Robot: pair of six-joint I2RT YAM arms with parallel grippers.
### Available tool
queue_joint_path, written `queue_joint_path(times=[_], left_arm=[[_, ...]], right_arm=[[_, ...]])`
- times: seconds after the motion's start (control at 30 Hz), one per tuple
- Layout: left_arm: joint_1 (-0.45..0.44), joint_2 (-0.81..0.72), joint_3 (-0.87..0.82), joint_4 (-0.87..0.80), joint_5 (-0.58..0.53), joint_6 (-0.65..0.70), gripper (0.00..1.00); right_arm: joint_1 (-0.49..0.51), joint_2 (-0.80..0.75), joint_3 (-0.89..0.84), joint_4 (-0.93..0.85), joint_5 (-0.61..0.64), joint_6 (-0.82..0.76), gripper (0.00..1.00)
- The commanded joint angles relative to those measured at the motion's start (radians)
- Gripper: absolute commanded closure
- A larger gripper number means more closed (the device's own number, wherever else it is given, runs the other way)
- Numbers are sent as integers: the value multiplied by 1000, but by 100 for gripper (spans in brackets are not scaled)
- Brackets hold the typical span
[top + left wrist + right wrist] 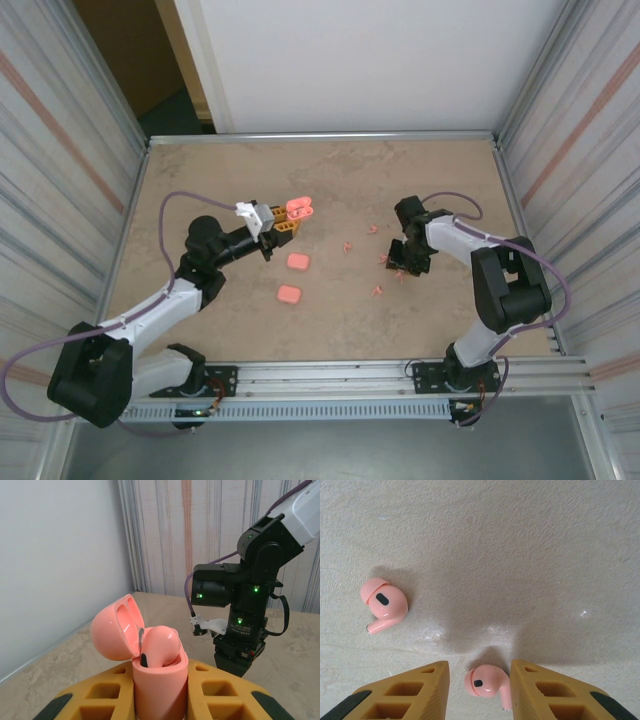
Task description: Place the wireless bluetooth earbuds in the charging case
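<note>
Beige, stone-patterned table (430, 180) seen from above, hemmed by ribbed metal walls (60, 150) left and right, a white panel (350, 60) at the far edge and a metal rail (350, 375) at the near edge. The far half of the surface and the right margin lie bare.

Two white-and-black arms rise from the rail. The left arm (160, 300) reaches toward the centre; the right arm (500, 280) bends back on itself, its wrist pointing down at the table.

The left gripper (290, 217) is clamped on an open charging case (300, 209), held above the table well clear of every edge. In the left wrist view the yellow fingers (215, 690) squeeze the pink case (160, 680) from both sides; its lid (117, 627) is tipped back to the left, and one earbud (162, 647) sits in the case, its rounded head above the rim.

Two closed pink cases (298, 261) (289, 295) lie on the table just in front of that gripper, slightly apart.

The right gripper (402, 262) hangs low over the table, jaws parted. In its wrist view the fingertips (420, 690) stand on either side of one earbud (486, 682) lying on the surface — not gripped, with a clear gap on its left. Another earbud (383, 605) lies further left with open table around it.

Seen from above, more tiny pink earbuds (347, 244) are scattered between the two grippers, one (378, 291) nearer the rail.
</note>
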Motion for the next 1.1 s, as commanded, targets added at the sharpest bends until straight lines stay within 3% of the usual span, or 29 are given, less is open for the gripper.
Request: queue_joint_path(times=[0.0,0.37,0.57,1.07], left_arm=[[-7,-21,16,8,8,20,100],[-7,-16,20,8,9,20,100],[-6,-14,21,8,8,19,100],[-6,5,28,27,1,-14,100]], right_arm=[[11,26,11,-19,3,-23,65],[20,49,7,-24,10,-28,68],[24,48,7,-27,9,-32,74],[30,-57,1,3,4,-52,79]])
